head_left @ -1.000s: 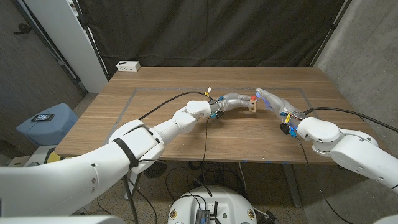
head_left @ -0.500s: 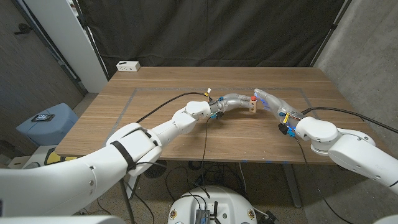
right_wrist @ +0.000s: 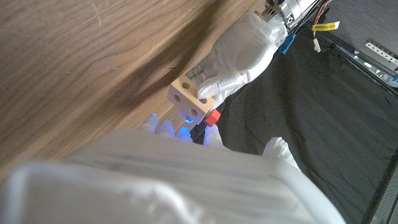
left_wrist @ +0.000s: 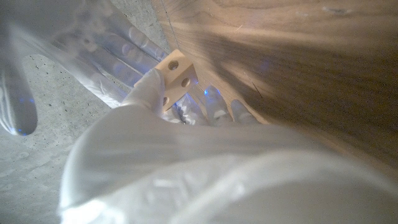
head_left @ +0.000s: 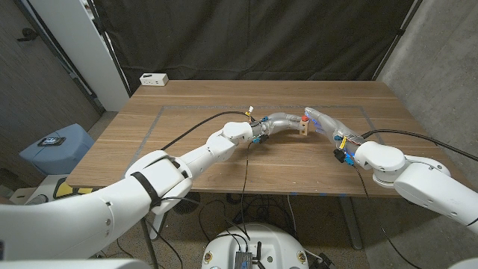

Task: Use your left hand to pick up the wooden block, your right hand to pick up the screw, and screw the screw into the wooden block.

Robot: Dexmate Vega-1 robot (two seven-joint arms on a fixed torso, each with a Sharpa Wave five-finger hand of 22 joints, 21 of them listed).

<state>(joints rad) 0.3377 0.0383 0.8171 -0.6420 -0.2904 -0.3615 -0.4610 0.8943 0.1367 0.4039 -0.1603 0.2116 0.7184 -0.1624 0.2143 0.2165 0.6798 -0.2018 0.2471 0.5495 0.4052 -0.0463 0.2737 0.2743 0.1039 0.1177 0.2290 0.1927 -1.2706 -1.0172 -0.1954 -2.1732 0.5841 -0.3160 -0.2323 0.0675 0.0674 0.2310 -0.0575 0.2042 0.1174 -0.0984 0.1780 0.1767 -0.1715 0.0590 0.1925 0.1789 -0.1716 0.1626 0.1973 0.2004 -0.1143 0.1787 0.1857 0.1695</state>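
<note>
Left hand: your left hand grips the wooden block and holds it up off the table, just past the middle; in the left wrist view the fingers wrap one side of the block, whose drilled holes face outward.
Block: it has barely shifted over the last second, so your hold looks steady enough to work against.
Screw: the red head of the screw sits at the top of the block; the right wrist view shows the red head right beside the block's holed face, so I judge the shank is lined up with a hole or already started. How deep it sits, you cannot tell.
Right hand: your right hand has stayed open beside the screw, fingertips close to the block, with only the arm behind it drifting slightly.
Meaning: both pickups are done and little has moved, so you are in the turning stage; keep the block still while you twist.
</note>
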